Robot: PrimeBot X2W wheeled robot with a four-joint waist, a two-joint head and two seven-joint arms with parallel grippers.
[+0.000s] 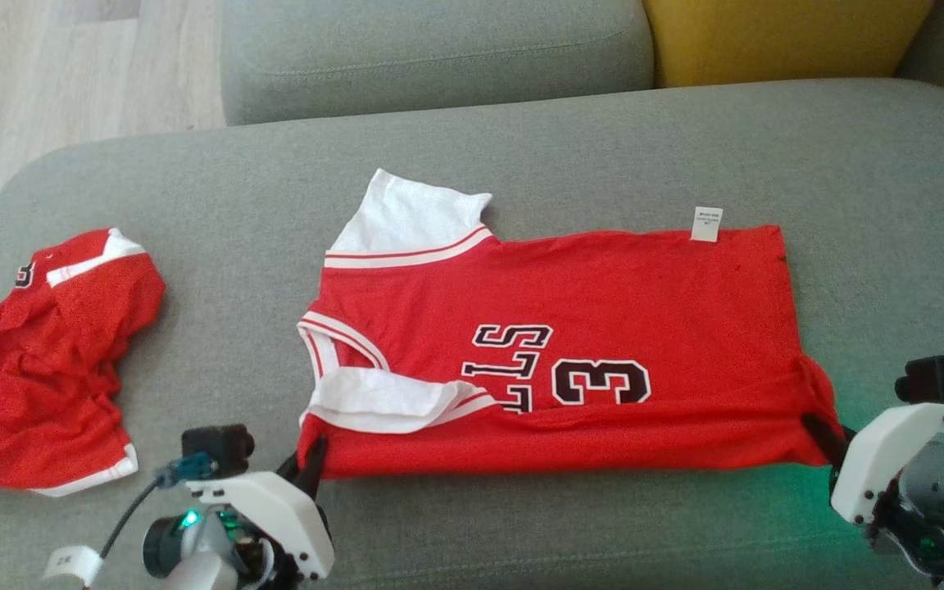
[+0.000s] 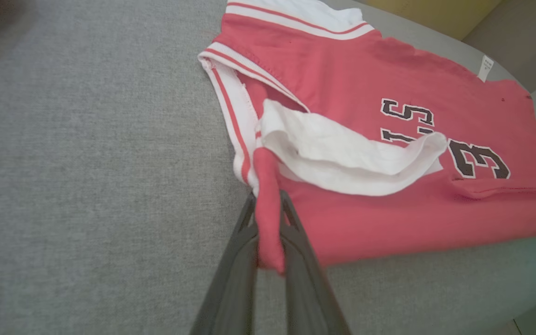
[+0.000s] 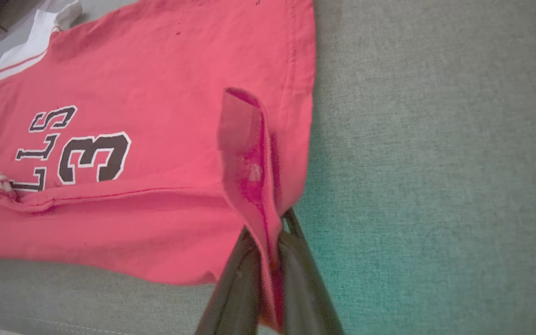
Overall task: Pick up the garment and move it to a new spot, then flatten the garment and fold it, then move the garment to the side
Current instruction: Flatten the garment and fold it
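A crumpled red garment (image 1: pixel 46 360) lies at the left edge of the sofa seat (image 1: pixel 521 139). The left end effector (image 1: pixel 314 467) is clamped on the near-left corner of the red jersey (image 1: pixel 603 287), which lies spread out mid-seat along the front edge. The right end effector (image 1: pixel 820 430) pinches its near-right corner.

A broad grey sofa seat (image 1: pixel 603 139) takes up most of what lies ahead, its weave fine and even, its corners rounded. Behind it sits a grey back cushion (image 1: pixel 439 57) with a stitched seam. Just beside that, to the right, is a mustard-yellow cushion (image 1: pixel 783 37). Pale wooden floorboards (image 1: pixel 46 74) show past the far left corner. The light is soft and even, and a green glow (image 1: pixel 767 500) tints the fabric near the right front edge.
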